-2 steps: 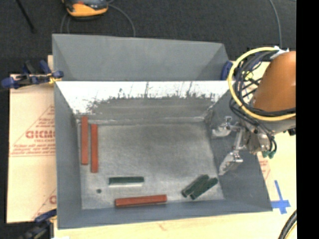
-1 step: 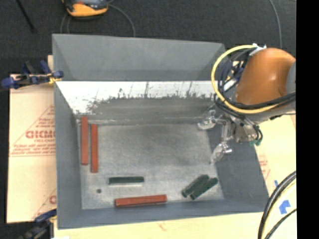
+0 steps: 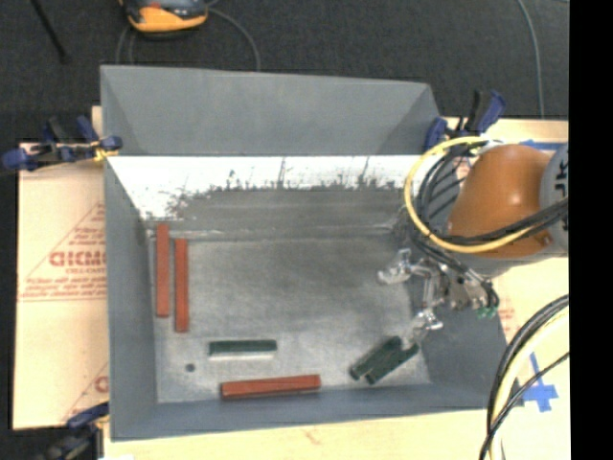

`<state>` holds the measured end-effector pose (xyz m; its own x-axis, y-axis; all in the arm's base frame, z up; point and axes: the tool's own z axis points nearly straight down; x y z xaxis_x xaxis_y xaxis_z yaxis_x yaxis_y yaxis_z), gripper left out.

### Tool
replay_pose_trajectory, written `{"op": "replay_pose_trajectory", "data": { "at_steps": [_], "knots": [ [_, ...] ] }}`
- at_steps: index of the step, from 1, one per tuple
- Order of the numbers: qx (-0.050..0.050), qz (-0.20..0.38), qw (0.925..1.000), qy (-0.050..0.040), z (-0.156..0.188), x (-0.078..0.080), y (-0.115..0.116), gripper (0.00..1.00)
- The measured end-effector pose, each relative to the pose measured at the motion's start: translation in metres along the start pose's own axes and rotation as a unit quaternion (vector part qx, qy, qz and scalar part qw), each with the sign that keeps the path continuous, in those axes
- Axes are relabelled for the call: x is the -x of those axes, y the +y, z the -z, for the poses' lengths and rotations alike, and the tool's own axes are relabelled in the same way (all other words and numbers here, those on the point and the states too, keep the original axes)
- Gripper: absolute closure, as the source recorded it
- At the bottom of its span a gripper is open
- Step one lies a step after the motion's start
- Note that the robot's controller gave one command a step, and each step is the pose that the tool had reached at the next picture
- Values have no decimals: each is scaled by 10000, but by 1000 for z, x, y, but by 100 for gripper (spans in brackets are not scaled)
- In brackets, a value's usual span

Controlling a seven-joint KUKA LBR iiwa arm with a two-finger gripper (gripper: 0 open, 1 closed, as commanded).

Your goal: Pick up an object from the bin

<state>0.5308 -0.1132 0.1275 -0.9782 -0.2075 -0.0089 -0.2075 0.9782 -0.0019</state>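
As the gripper point(image 3: 422, 322) hovers, a dark green bar point(image 3: 383, 359) lies just beside.

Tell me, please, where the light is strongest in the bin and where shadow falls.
Camera view: a bright band runs along the bin's far wall; the floor is evenly lit; the darkest shade lies in the near right corner, beside the gripper and the dark green block.

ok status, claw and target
Claw low at bin's right side. Tilted dark green block on the floor by its tip. Red bar at front lies apart.
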Motion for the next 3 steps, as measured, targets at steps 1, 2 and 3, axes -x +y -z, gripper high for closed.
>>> {"op": "replay_pose_trajectory", "data": {
  "at_steps": [1,2,3],
  "knots": [
    [3,634,9980,85,-49,-30,13,100],
    [2,639,9979,84,-49,-30,13,100],
    [15,644,9979,47,146,-27,41,100]
  ]
}}
